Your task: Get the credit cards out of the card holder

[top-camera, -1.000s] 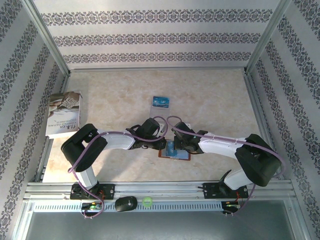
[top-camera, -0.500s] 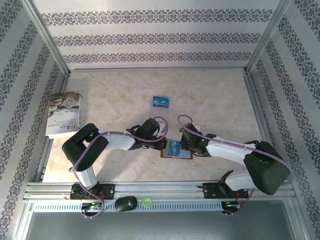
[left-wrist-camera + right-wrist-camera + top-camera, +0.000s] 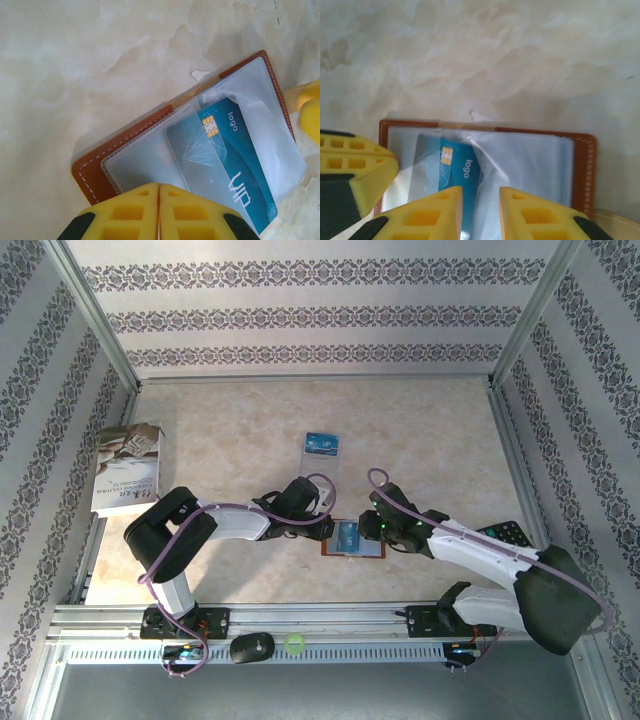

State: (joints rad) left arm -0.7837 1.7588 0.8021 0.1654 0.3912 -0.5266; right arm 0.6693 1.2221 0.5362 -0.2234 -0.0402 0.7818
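Left gripper point(image 3: 159, 192) has its yellow fingers pressed flat together, tips bearing down on one edge of the open card holder point(image 3: 92, 172), apparently to pin it to the marble-patterned table point(image 3: 430, 440) while the other arm works. Inside the holder, a blue credit card point(image 3: 227, 160) with a gold chip lies slanted, partly out of a clear plastic sleeve. The right gripper point(image 3: 481, 200) hovers over that card's end with a narrow gap between its fingers, gripping nothing, and is likely lined up to pinch it.

The left wrist view shows the sleeve's mouth and the card's slant. The right wrist view shows the holder's far stitched border. From above, the holder lies between the two grippers near the table's front. A second blue card point(image 3: 323, 444) rests well beyond it, and a printed booklet point(image 3: 128, 468) sits far left.
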